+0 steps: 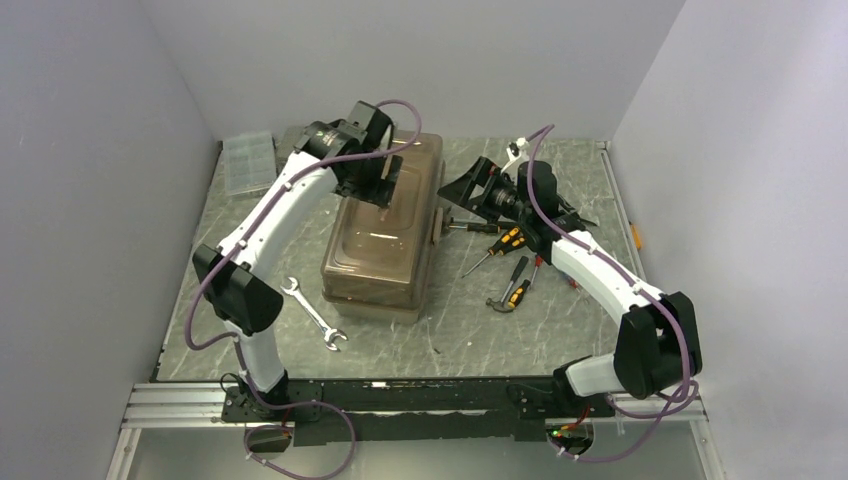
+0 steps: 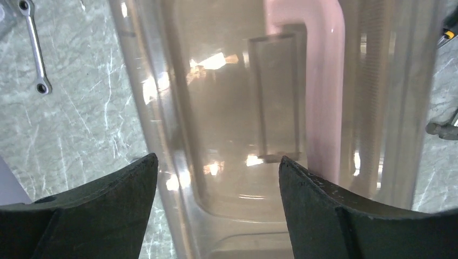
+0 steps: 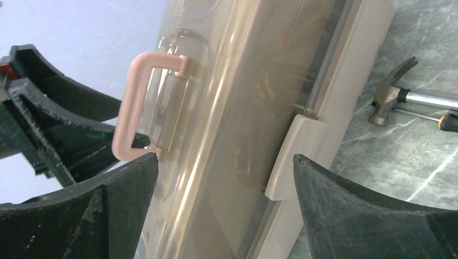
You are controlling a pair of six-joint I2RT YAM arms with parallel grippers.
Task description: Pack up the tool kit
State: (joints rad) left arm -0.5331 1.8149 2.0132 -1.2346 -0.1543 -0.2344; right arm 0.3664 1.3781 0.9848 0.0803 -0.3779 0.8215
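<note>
Tabletop (image 1: 400, 345) of grey marbled surface carries everything. Nearest the arm bases, on the left, a steel wrench (image 1: 314, 314) lies flat and diagonal, just beside the toolbox's near left corner but apart from it. The toolbox (image 1: 385, 235) stands in the middle of the tabletop with its long side running away from the arms and its smoky lid (image 2: 227, 108) down. To its right a loose cluster of tools rests on the surface: a small hammer with a black-and-orange grip (image 1: 505, 298) nearest, then black-and-orange screwdrivers (image 1: 503, 243), and a steel-shafted hammer (image 3: 391, 91) whose head lies just beside the toolbox's right wall.

Farther back, the left end effector (image 2: 219, 167) hangs over the lid, pointing down, its fingers spread wide and holding nothing. The pink handle (image 2: 324, 81) runs along the lid under the right-hand finger in the left wrist view. Whether the fingertips touch the lid cannot be told.

The right end effector (image 3: 224, 162) faces the toolbox's right side, released as well, fingers wide apart. Between them in its wrist view sit the lid's edge and a tan latch (image 3: 294, 156), with no contact visible.

Farthest off, in the back left corner, a clear compartmented organiser (image 1: 248, 162) lies flat, well apart from the toolbox.
</note>
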